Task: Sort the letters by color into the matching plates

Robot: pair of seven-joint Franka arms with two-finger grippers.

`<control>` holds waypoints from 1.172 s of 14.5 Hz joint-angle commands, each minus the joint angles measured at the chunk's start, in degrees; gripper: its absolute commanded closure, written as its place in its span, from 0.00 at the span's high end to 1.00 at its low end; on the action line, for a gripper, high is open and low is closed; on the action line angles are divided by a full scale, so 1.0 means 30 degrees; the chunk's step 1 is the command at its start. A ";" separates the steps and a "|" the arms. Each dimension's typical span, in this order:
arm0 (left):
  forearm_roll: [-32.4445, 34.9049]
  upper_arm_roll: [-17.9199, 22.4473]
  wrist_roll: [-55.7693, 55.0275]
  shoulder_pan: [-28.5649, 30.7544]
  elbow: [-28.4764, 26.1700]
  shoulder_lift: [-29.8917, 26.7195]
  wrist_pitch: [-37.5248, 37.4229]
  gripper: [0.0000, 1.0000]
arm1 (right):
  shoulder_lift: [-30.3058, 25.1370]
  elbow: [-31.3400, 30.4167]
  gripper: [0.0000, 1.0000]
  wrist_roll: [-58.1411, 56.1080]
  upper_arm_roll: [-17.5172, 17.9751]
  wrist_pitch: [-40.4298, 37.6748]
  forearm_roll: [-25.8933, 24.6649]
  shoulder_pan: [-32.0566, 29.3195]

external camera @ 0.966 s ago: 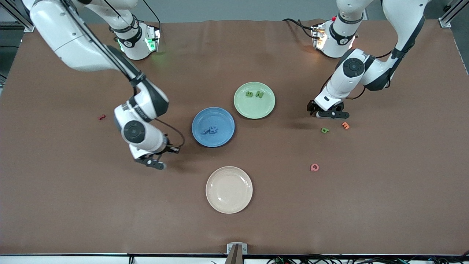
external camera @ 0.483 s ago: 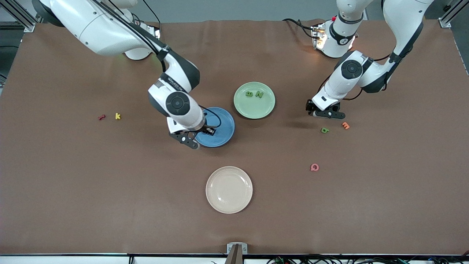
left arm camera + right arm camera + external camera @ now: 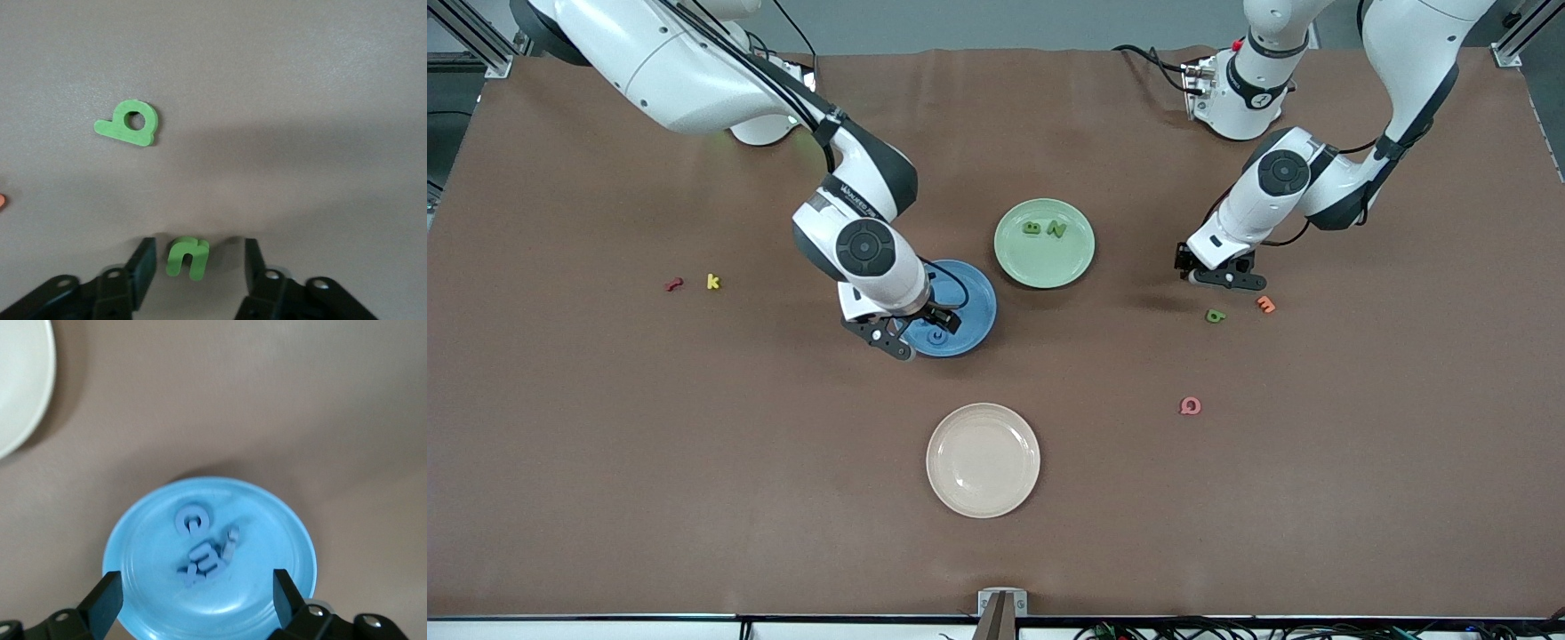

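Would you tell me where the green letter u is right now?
The green u lies on the table between the left gripper's open fingers, beside the green b, toward the left arm's end.

You are looking at a robotics lab bench, not a home or shop. Two white arms (image 3: 694, 71) rise from bases bolted along the top of the frame onto a wide table (image 3: 605, 498) under a plain brown mat. Aluminium framing rails (image 3: 1525, 36) cross the upper corners, a camera mount (image 3: 1000, 613) sits at bottom centre, and bundled cables (image 3: 1272, 629) run along the bottom edge.
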 commanded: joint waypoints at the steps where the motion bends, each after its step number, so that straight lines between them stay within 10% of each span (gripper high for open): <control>1: 0.0488 0.0015 -0.0125 0.0124 0.0059 0.0275 0.0309 0.49 | -0.0152 0.0266 1.00 -0.2577 0.0145 -0.0371 -0.0337 -0.1584; 17: 0.1838 0.0427 -0.1765 0.0095 0.0936 -0.0337 0.0017 0.23 | -0.5982 0.0470 1.00 -1.7379 0.1896 -0.9419 0.0043 -1.0021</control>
